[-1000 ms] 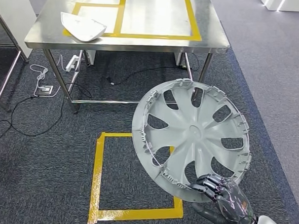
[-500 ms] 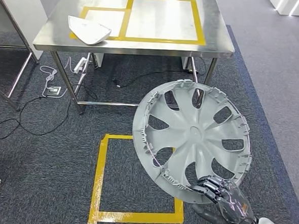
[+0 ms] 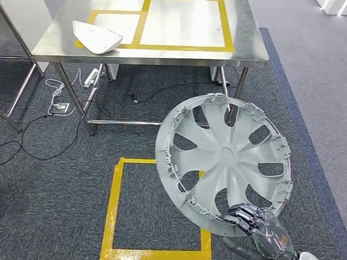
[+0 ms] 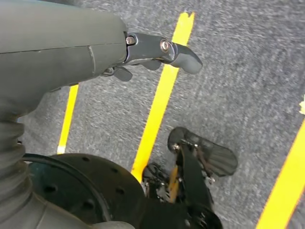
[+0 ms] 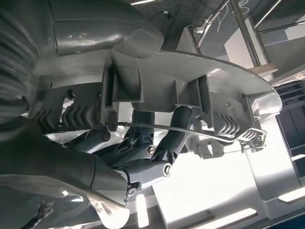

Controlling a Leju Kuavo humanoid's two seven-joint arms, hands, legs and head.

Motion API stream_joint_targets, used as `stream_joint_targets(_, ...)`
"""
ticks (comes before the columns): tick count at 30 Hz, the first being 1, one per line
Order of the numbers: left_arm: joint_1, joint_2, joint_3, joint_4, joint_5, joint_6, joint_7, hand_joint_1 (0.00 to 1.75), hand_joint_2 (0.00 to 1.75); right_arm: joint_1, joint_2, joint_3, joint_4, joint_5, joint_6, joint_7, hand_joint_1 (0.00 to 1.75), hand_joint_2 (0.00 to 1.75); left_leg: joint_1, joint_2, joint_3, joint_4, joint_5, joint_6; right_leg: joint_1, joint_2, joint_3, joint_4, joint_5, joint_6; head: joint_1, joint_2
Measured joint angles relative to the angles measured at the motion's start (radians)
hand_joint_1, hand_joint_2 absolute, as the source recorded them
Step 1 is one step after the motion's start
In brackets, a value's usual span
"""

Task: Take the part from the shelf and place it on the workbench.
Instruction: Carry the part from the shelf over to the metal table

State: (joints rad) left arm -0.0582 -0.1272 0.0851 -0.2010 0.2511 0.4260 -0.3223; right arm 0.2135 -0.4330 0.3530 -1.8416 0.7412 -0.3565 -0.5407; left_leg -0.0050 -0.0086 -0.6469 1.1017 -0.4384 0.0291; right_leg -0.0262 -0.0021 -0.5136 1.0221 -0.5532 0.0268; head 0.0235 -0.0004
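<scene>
1. Right hand point(image 3: 263, 230): my fingers are clamped on the near rim of the wheel cover point(image 3: 223, 162). In the right wrist view the dark fingers point(image 5: 158, 143) curl under the ribbed edge, thumb on the other face. Grip looks firm.
2. Left hand point(image 4: 107, 47): it hangs at my side over the carpet, holding nothing. One finger juts straight; I cannot tell how the others lie.
3. Wheel cover: held out ahead of me, face tilted up, over the carpet and overlapping the far right corner of the yellow tape square point(image 3: 112, 220) on the floor. It is not yet over the workbench point(image 3: 248, 49).
4. Change over the last second: the whole scene has shifted in my head view, so my body moved; the cover sits in the same place against my hand. The bench legs are now near the cover's far rim. Judgement: carry phase, placing not begun.
5. Far: a white curved part point(image 3: 95, 37) lies on the bench's left taped box.
6. Count: one wheel cover, one white part, one bench, two taped boxes on top, one floor square.
</scene>
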Motion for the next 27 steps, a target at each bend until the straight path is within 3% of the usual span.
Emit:
stream_joint_targets(4,0.0,0.0,0.0,0.0,-0.002,0.001,0.0,0.0,1.75,-0.001,0.002,0.0,0.0,0.0,-0.001,-0.003,1.75,1.75,-0.005,0.0,0.02,-0.058,-0.011,0.007,-0.001,-0.002,-0.002,-0.006,-0.004,0.02,-0.004,0.0)
stream_joint_targets(6,0.0,0.001,0.001,0.0,-0.003,0.001,0.0,0.0,1.75,-0.001,0.002,0.0,0.0,0.0,-0.001,-0.004,1.75,1.75,0.0,-0.001,0.03,-0.072,-0.01,0.013,-0.001,-0.002,-0.021,0.032,-0.028,0.027,-0.001,0.0)
stream_joint_targets(9,-0.001,-0.002,0.001,0.0,-0.005,0.0,0.0,0.0,1.75,-0.001,0.002,0.0,0.0,0.0,-0.001,-0.006,1.75,1.75,-0.002,-0.001,0.036,-0.076,-0.015,0.023,-0.001,0.0,-0.132,0.219,-0.098,0.031,0.003,0.0)
stream_joint_targets(10,-0.001,-0.003,0.001,0.0,-0.005,-0.001,0.0,0.0,1.75,-0.001,0.002,0.0,0.0,0.0,0.0,-0.007,1.75,1.75,-0.003,-0.001,0.038,-0.076,-0.017,0.024,-0.001,0.0,-0.165,0.266,-0.104,0.032,0.003,0.0)
stream_joint_targets(11,-0.001,-0.003,0.001,0.0,-0.006,-0.001,0.0,0.0,1.75,-0.001,0.002,0.0,0.0,0.0,0.0,-0.008,1.75,1.75,-0.004,-0.001,0.041,-0.076,-0.019,0.025,-0.001,0.0,-0.182,0.278,-0.089,0.032,0.003,0.0)
stream_joint_targets(12,-0.001,-0.004,0.001,0.0,-0.006,-0.001,0.0,0.0,1.75,-0.001,0.002,0.0,0.0,0.0,0.0,-0.008,1.75,1.75,-0.005,-0.002,0.046,-0.075,-0.022,0.024,-0.001,0.0,-0.177,0.247,-0.053,0.031,0.003,0.0)
stream_joint_targets(14,-0.001,-0.004,0.001,0.0,-0.006,-0.001,0.0,0.0,1.75,-0.001,0.002,0.0,0.0,0.0,0.002,-0.008,1.75,1.75,-0.006,-0.003,0.057,-0.074,-0.03,0.02,0.0,0.0,-0.124,0.115,0.03,0.026,0.003,0.0)
stream_joint_targets(16,-0.002,-0.004,0.001,0.0,-0.006,-0.001,0.0,0.0,1.75,-0.003,0.002,-0.001,0.0,0.0,0.002,-0.008,1.75,1.75,-0.009,-0.004,0.059,-0.069,-0.037,0.012,0.003,0.002,-0.079,0.02,0.061,0.019,0.002,0.0)
stream_joint_targets(19,-0.003,-0.004,0.001,0.0,-0.006,-0.001,0.0,0.0,1.75,-0.003,0.003,-0.001,0.0,0.0,0.002,-0.01,1.75,1.75,-0.01,-0.005,0.059,-0.068,-0.04,0.0,0.005,0.004,-0.067,0.003,0.057,0.008,0.0,0.0)
stream_joint_targets(21,-0.003,-0.003,0.001,0.0,-0.006,-0.001,0.0,0.0,1.75,-0.002,0.003,-0.001,0.0,0.0,0.003,-0.01,1.75,1.75,-0.008,-0.004,0.051,-0.039,-0.062,-0.012,0.0,0.001,-0.06,-0.001,0.057,-0.001,-0.005,0.0)
stream_joint_targets(25,-0.002,-0.003,0.001,0.0,-0.006,-0.001,0.0,0.0,1.75,-0.003,0.003,-0.001,0.0,-0.001,0.004,-0.01,1.75,1.75,0.005,-0.003,-0.053,0.182,-0.16,-0.033,-0.003,-0.004,-0.05,-0.002,0.049,-0.012,-0.012,0.0)
stream_joint_targets(26,-0.001,-0.003,0.001,0.0,-0.006,-0.001,0.0,0.0,1.75,-0.003,0.004,-0.001,0.0,-0.001,0.004,-0.01,1.75,1.75,0.007,-0.003,-0.067,0.207,-0.158,-0.035,-0.003,-0.004,-0.047,-0.002,0.047,-0.012,-0.012,0.0)
stream_joint_targets(27,0.0,-0.003,0.001,0.0,-0.006,-0.001,0.0,0.0,1.75,-0.003,0.004,-0.001,0.0,-0.001,0.004,-0.01,1.75,1.75,0.009,-0.002,-0.064,0.194,-0.135,-0.035,-0.004,-0.003,-0.043,-0.002,0.044,-0.011,-0.012,0.0)
